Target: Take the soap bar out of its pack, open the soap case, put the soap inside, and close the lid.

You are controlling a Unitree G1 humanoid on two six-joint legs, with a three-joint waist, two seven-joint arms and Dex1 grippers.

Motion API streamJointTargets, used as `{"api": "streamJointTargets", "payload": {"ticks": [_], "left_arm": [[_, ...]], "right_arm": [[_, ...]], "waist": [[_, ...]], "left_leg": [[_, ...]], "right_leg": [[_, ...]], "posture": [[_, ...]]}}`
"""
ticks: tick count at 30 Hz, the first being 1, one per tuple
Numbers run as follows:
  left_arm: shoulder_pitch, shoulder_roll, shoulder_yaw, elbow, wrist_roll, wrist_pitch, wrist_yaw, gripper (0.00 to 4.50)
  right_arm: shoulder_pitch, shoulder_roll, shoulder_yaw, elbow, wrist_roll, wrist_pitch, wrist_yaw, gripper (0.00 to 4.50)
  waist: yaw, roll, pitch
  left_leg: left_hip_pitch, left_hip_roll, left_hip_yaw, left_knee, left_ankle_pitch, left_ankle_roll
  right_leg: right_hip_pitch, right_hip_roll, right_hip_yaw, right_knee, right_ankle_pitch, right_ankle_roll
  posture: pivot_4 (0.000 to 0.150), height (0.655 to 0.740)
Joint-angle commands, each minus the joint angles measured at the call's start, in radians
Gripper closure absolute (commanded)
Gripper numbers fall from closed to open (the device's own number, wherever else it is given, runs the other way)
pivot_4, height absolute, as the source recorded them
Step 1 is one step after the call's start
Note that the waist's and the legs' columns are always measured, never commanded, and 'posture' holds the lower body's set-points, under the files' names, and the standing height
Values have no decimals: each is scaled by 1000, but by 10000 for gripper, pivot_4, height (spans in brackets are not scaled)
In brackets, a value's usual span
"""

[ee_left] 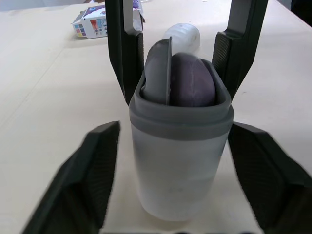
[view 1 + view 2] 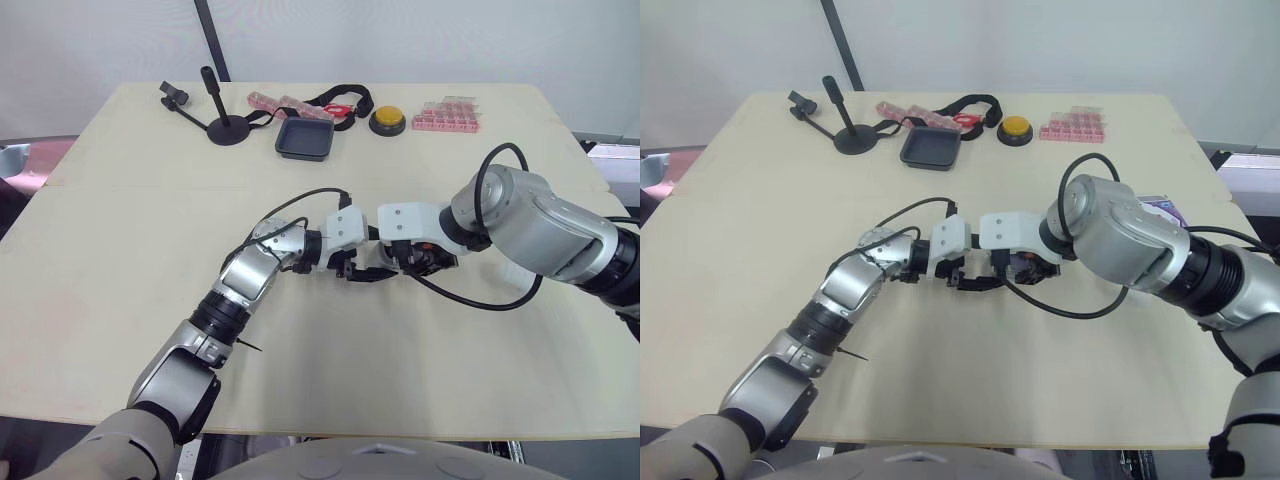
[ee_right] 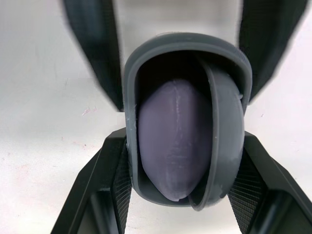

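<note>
The soap case [image 1: 178, 161] sits between the two grippers near the centre of the pale table [image 2: 150, 250], a little toward 3 o'clock. It has a frosted, translucent oval body with smooth walls and a thick matte grey band around its mouth. The soap [image 3: 170, 146] is inside it, a rounded, dull purple bar with a faint seam along its face. A thin grey oval lid [image 1: 158, 73] stands on edge beside the soap, tilted inside the rim, and the mouth is uncovered.

The right gripper [image 3: 183, 146] faces the mouth. Its ribbed black pads press on the grey band from both sides, so it is clamped on the case. The left gripper [image 1: 174, 141] faces the side wall. Its fingers are spread wide on either side of the frosted body, and a sliver of table shows between one finger and the wall.

The torn soap pack [image 2: 1165, 208], a printed card box, lies at 3 o'clock by the right arm. At 12 o'clock are a shallow black tray [image 2: 305, 140], a yellow domed button [image 2: 387, 121], a pink compartment box [image 2: 447, 116] and a black stand [image 2: 228, 125].
</note>
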Motion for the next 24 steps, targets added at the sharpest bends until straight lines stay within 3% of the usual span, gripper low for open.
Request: {"api": "streamJointTargets", "payload": {"ticks": [1,2,22,24], "left_arm": [[-23,-9,5,-13,4,-19,0,24341],[-23,-10,5,-12,5,-20,-1,26272],[-2,-6,1,-24,22,-34,-11,26333],[1,-4,1,-25,21,-34,-11,26333]], "right_arm": [[-7,-1,-41,-14,-16,-7,5,23936],[-7,-1,-41,-14,-16,-6,6,23936],[16,11,-58,-39,1,27,10,23936],[21,12,-67,-48,17,44,16,14546]], "waist": [[0,0,0],[-1,0,0],[-1,0,0],[-1,0,0]], "left_leg": [[0,0,0,0,0,0],[0,0,0,0,0,0],[0,0,0,0,0,0],[0,0,0,0,0,0]], "right_leg": [[0,0,0,0,0,0],[0,0,0,0,0,0],[0,0,1,0,0,0],[0,0,1,0,0,0]], "posture": [[1500,7400],[1500,7400],[1500,7400],[1500,7400]]}}
